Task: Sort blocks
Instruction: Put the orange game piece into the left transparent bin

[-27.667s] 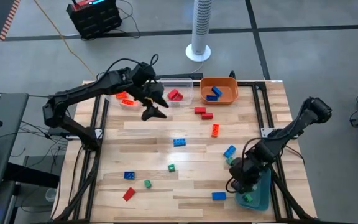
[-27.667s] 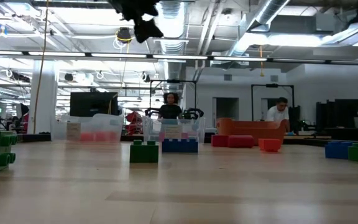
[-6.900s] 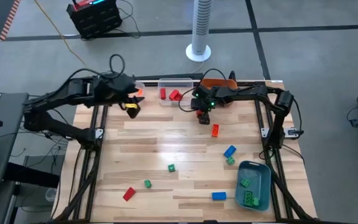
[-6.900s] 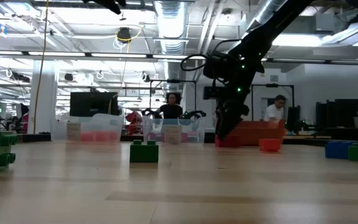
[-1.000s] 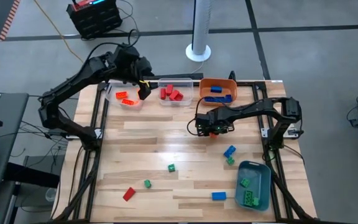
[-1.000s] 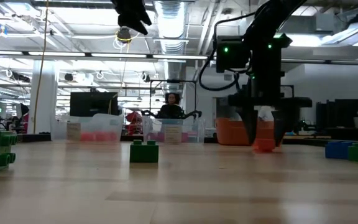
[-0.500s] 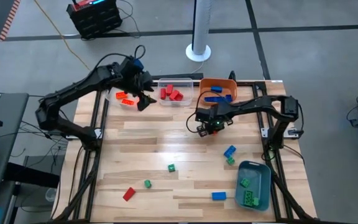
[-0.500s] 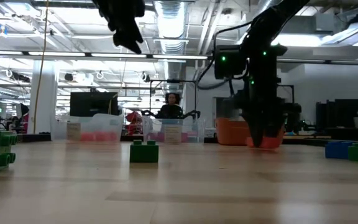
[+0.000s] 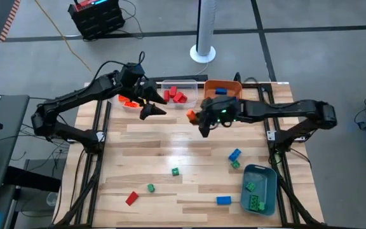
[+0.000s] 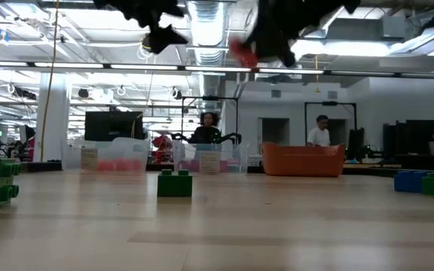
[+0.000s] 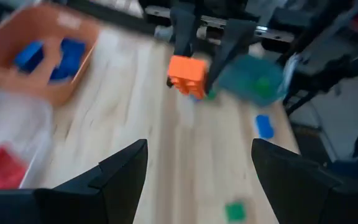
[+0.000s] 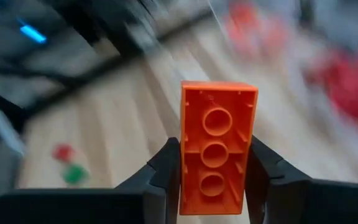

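Clamped in the right pincer (image 9: 194, 118) above the far middle of the wooden slatted counter (image 9: 170, 149): a small orange studded plastic brick (image 12: 218, 147), long axis running along the fingers (image 12: 166, 167), hollow underside facing the wrist camera, lifted well clear of the boards. Nearby, toward the far left, the left pincer (image 9: 155, 105) hanging with fingers spread apart and nothing between them, just in front of the clear plastic bin of orange bricks (image 9: 127, 102) and the clear plastic bin of red bricks (image 9: 176, 94), with the orange plastic bin of blue bricks (image 9: 221, 92) behind the right arm. Broad bare planks below and in front of the held brick, loose green (image 9: 175, 171), blue (image 9: 234, 154) and red (image 9: 131, 198) bricks scattered well apart toward the near edge, and a blue-grey plastic bin (image 9: 260, 189) at the near right corner.
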